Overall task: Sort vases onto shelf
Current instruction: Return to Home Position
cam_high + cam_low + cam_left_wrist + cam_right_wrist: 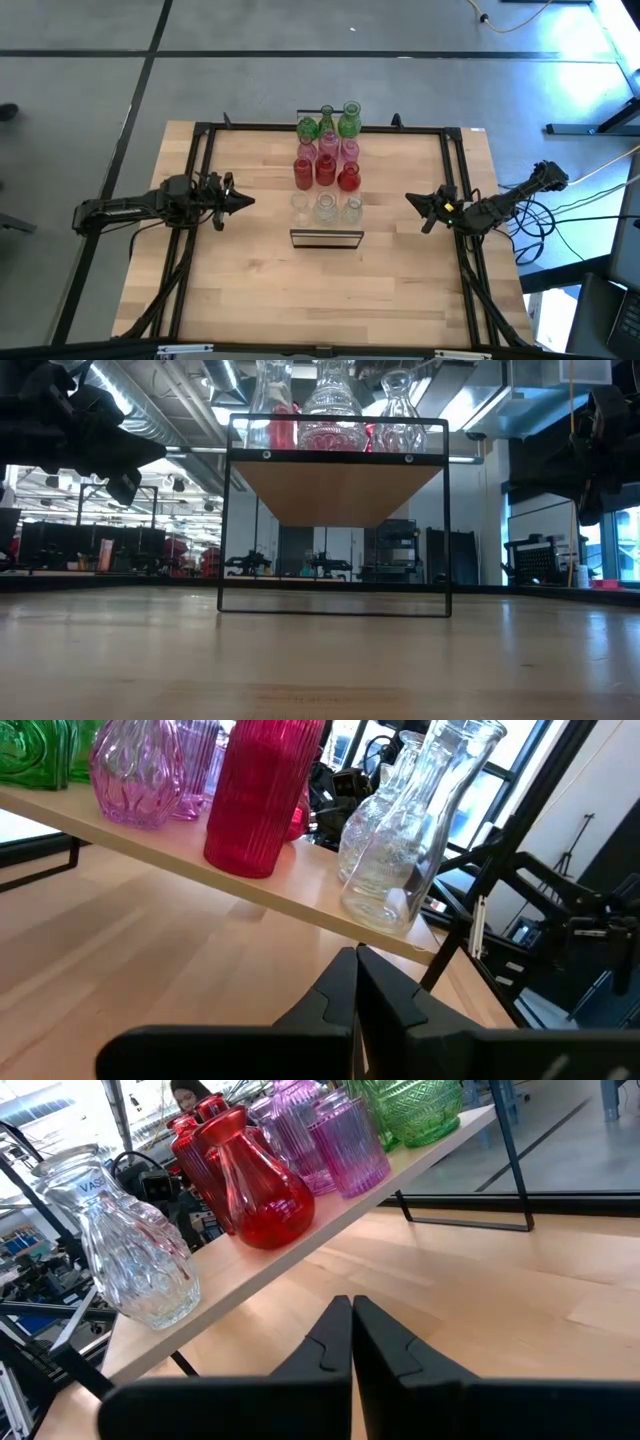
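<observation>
Your vases point(326, 165) stand in colour rows on the shelf point(335, 490), midway between both arms. Your left gripper point(243, 201) and right gripper point(414, 201) have their fingers pressed together, holding nothing. Each points at the shelf from its own side, apart from it.

We see small round-bodied glass vases point(325, 170) in four rows atop the long light-wood shelf point(326, 236), left gripper point(250, 201) and right gripper point(410, 199) flanking it.
</observation>
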